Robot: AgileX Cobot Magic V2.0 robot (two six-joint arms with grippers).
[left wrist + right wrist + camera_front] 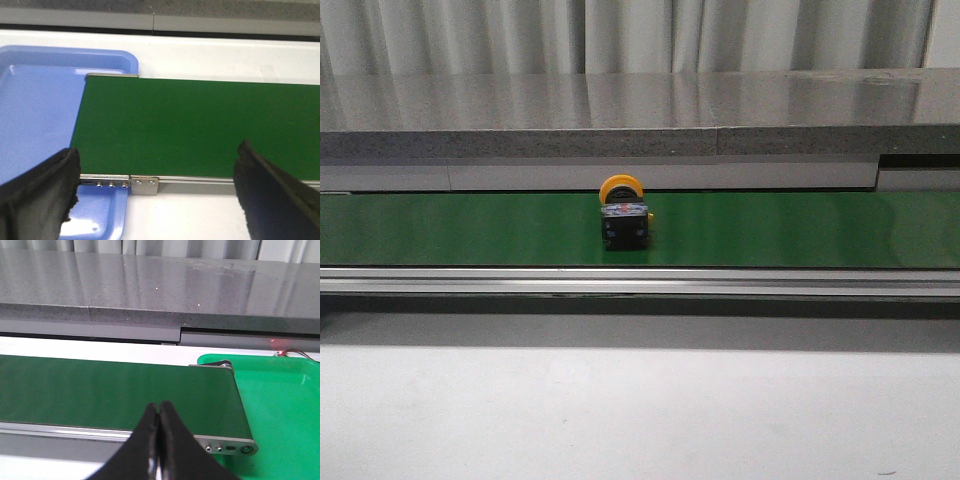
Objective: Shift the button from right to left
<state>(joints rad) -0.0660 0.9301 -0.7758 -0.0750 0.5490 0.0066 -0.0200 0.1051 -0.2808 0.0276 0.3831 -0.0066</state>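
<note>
Leftmost, the left gripper [157,192] hangs above the near edge of the green belt [200,127], tilted down toward it, its two black fingers [42,192] spread wide apart with nothing between them. One finger sits over the metal end bracket [120,182] at the belt's left end, where it meets the blue tray [35,110]; the other finger is further along the belt's near rail. The blue tray lies on the white desk [225,55] and the belt's left end reaches over it. No part of the tray's visible floor holds anything.

Toward the middle, the front view shows the button [623,212] standing on the green belt [460,230], roughly midway along the visible stretch. Its round yellow cap faces the far side, toward the grey stone ledge [620,110], and its black square body with small red and blue marks faces the camera. It sits nearer the belt's near rail than the far edge. Neither arm shows in this view, and the button is well apart from both grippers.

On the right, the right gripper [158,440] is pressed fully closed, its black fingers [145,440] meeting in a thin seam and clasping nothing. It points over the belt's near rail close to the right end roller [222,365], just beside the green tray [280,405], which sits under that end of the belt.
</note>
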